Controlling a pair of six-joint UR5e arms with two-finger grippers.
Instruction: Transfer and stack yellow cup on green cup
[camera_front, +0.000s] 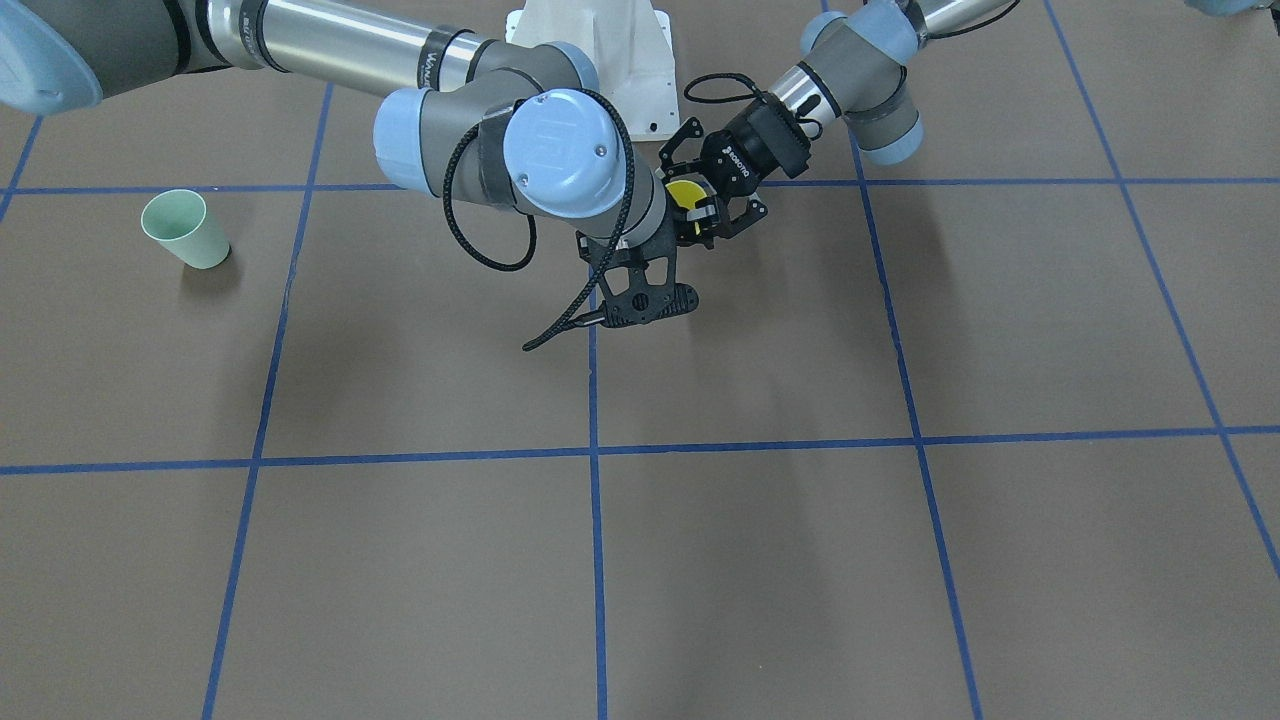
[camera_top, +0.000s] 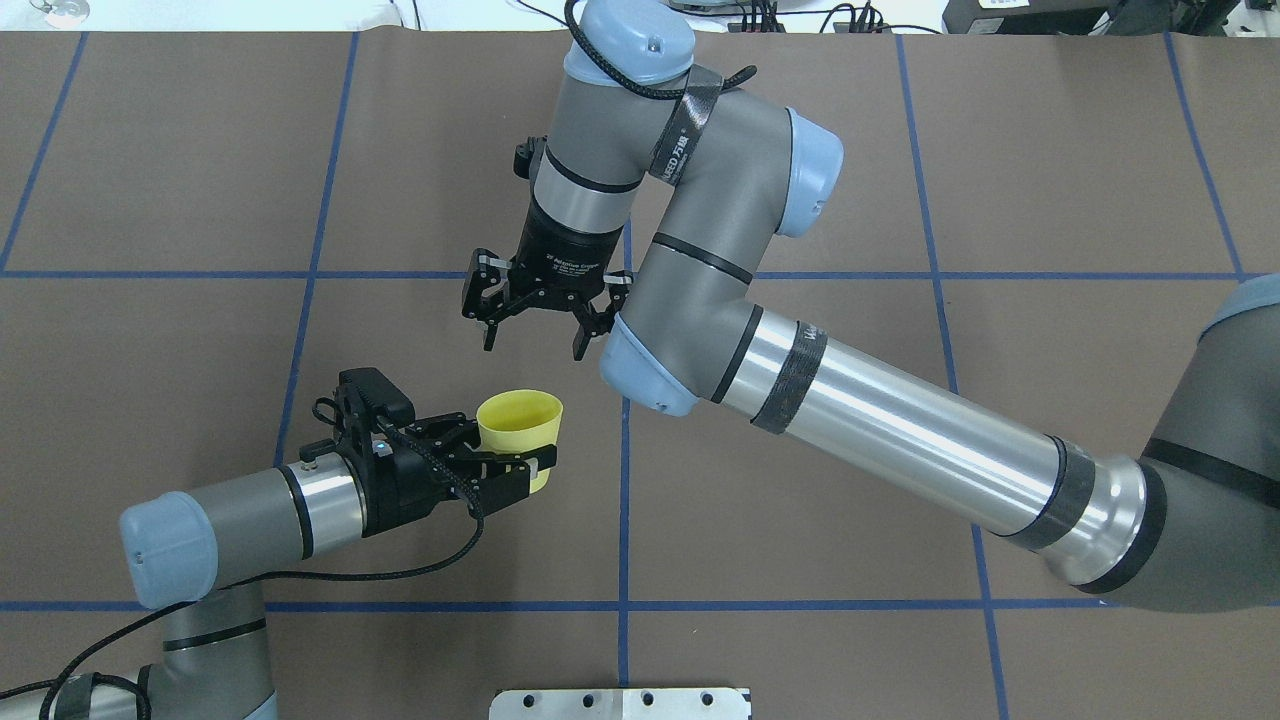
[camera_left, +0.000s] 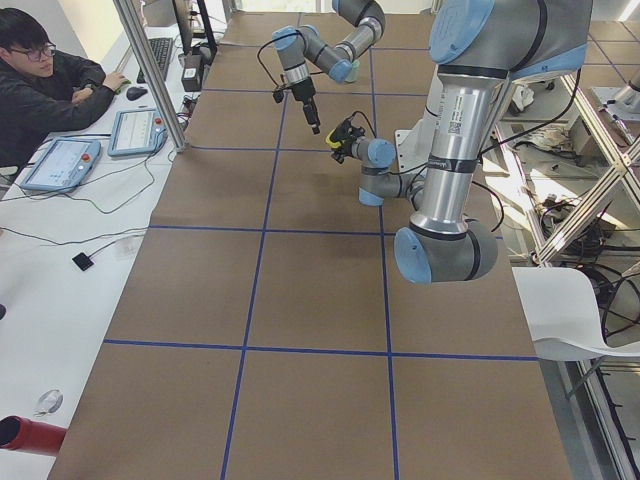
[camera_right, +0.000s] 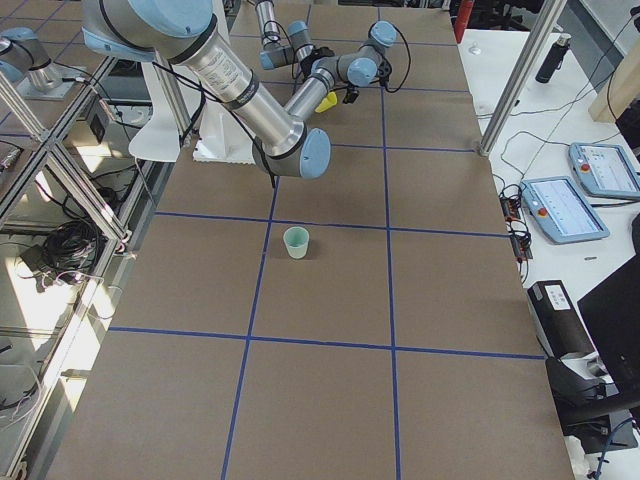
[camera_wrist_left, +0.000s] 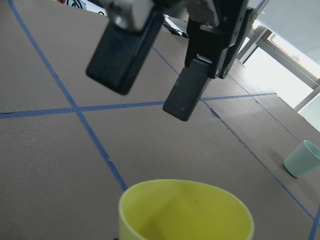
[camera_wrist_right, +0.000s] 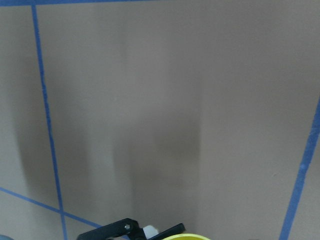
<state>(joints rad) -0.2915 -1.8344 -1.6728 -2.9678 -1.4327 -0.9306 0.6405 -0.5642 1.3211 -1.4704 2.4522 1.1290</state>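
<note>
Yellow tapered plastic cup pinched aloft by left gripper; right gripper, jaws spread, hovers near: handover step, next it must clasp the cup; pale green plastic cup stands far right

Left arm and right arm: grey links, polished silver tubes and pale blue joint caps are shown. Black braided cable is strapped on by black bands. Left pincer and right pincer are black, white-lettered. Base is white, screw-holed.
</note>
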